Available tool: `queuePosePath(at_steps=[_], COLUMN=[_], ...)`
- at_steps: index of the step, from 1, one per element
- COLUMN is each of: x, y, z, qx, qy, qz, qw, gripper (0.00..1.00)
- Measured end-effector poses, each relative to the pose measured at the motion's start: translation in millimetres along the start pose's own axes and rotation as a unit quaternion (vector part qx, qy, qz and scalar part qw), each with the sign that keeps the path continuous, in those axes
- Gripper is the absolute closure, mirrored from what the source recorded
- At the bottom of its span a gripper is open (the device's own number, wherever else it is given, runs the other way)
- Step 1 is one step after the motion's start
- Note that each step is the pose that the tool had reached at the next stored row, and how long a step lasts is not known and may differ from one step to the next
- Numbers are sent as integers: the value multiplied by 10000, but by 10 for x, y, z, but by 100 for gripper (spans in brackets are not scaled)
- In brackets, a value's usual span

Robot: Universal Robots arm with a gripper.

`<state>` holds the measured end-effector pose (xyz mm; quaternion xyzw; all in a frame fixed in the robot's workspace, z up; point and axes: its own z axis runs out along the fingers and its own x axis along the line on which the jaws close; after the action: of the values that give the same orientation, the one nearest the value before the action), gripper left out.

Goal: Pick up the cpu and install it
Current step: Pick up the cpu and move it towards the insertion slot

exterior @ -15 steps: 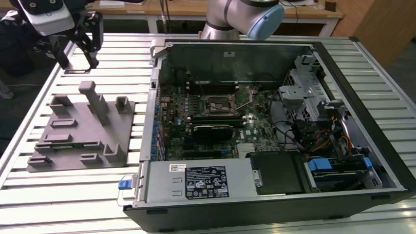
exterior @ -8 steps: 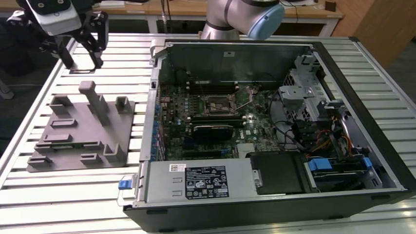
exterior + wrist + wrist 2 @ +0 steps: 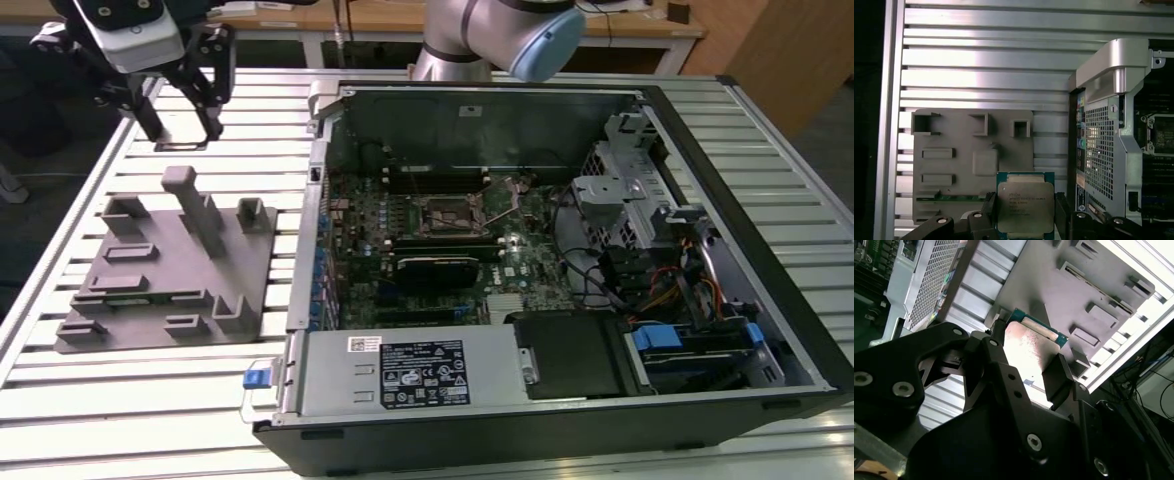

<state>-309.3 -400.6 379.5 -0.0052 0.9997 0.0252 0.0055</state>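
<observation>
Firmly pinched between the dark fingers (image 3: 1062,212), the cpu (image 3: 1025,205), its lower edge cut off in the first wrist view.

Bright light glares off the slatted table (image 3: 979,60) and washes out the cpu (image 3: 1029,350)

In the first wrist view the picture's edge cuts off one side of the cpu (image 3: 1025,205). My fingers (image 3: 990,210) cover its two flanks, and its print is too small to tell. The chip also hides a strip of the grey tray (image 3: 954,165) behind it. The computer case (image 3: 1104,150) and its socket (image 3: 1160,132) run out of that picture. In the second wrist view glare washes out the cpu's top, and my fingers cover much of it. In the exterior view my pincer (image 3: 178,125) sits at ten o'clock from the case. The picture's twelve o'clock edge clips it, and what it pinches is too small to tell.
</observation>
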Motion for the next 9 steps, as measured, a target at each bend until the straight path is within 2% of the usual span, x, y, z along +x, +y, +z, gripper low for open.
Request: queuePosePath(at_steps=[9], x=[-114], y=[-1], z=[2], qx=[0], qy=[0], qz=[0], qw=[10000], gripper=[46])
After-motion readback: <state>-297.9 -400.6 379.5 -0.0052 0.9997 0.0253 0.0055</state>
